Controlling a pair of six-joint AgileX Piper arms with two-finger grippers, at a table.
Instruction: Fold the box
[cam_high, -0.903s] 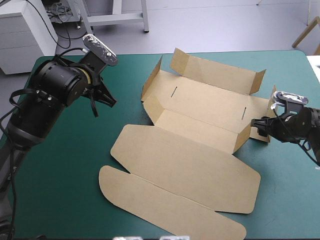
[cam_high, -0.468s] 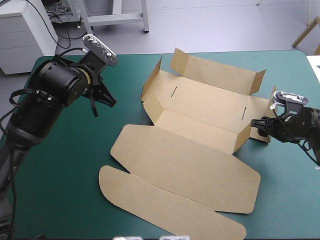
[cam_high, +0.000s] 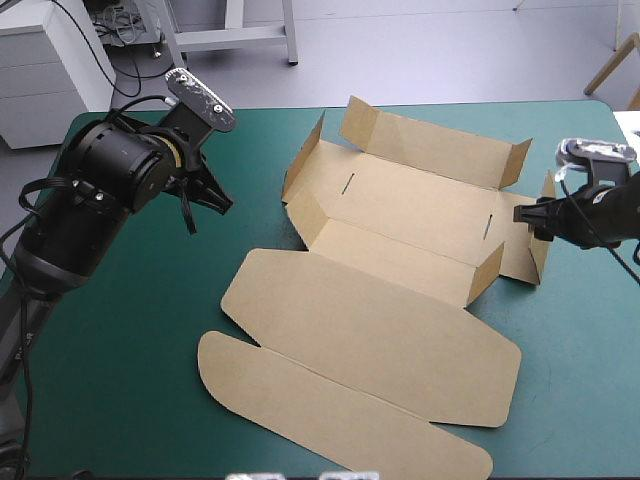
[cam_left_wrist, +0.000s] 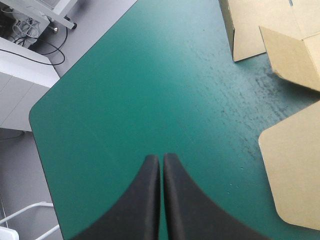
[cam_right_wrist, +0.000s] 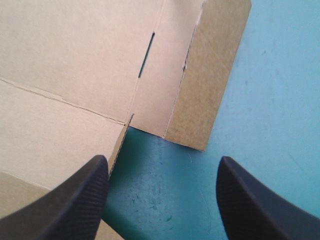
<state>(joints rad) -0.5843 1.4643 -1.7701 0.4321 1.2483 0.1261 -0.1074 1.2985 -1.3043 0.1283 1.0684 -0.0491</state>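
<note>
With the box (cam_high: 400, 210) lying open on the worktop (cam_high: 120, 380), my left jaws clenched on nothing and my right jaws closing at its raised end flap (cam_right_wrist: 210, 75), I fear a push there skids the sheet sideways.

No text, label, brand, number or sign can be read anywhere: the brown box (cam_high: 400, 235) is plain board, the teal-green bench (cam_high: 120, 380) cover is unmarked, and the black claw fingers carry no lettering
</note>
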